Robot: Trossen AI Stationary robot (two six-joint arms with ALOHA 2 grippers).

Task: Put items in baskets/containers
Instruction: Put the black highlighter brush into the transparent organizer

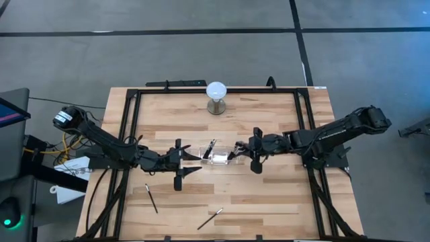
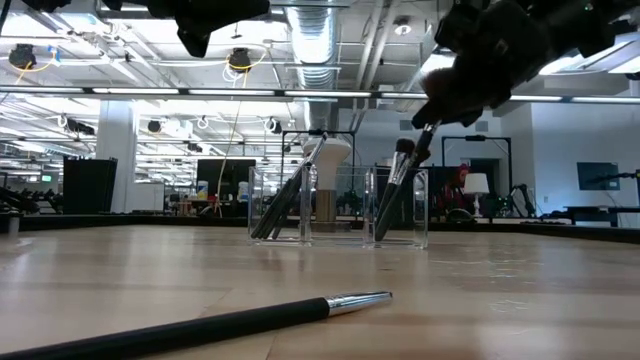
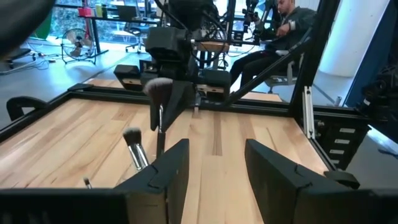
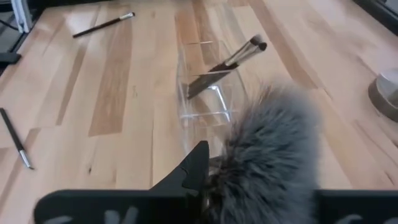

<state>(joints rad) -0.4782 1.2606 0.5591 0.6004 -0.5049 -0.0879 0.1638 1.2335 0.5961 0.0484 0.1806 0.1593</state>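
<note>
A clear holder point(image 1: 216, 158) stands mid-table with dark brushes leaning in it point(image 2: 290, 195). My right gripper point(image 1: 239, 152) is at the holder's right end, shut on a brush with a fluffy grey head point(image 4: 267, 155). The handle of that brush point(image 2: 398, 195) reaches down into the holder's right compartment. My left gripper point(image 3: 214, 174) hangs level just left of the holder, open, with nothing between its fingers. Two brushes lie loose on the near table point(image 1: 151, 198) point(image 1: 210, 218). My right gripper pinches the brush's handle just below the fluffy head point(image 3: 160, 121). In its own wrist view the head hides the place of contact. The fingers slant down from the table's right side. The brush stands nearly upright, head up, with its lower end inside the holder.
A white globe on a metal base point(image 1: 216, 94) stands at the far middle of the table. A black frame point(image 1: 131, 121) runs along the table's edges. One loose brush lies close to the near edge point(image 2: 200, 325). A person sits beyond the table point(image 3: 280, 25).
</note>
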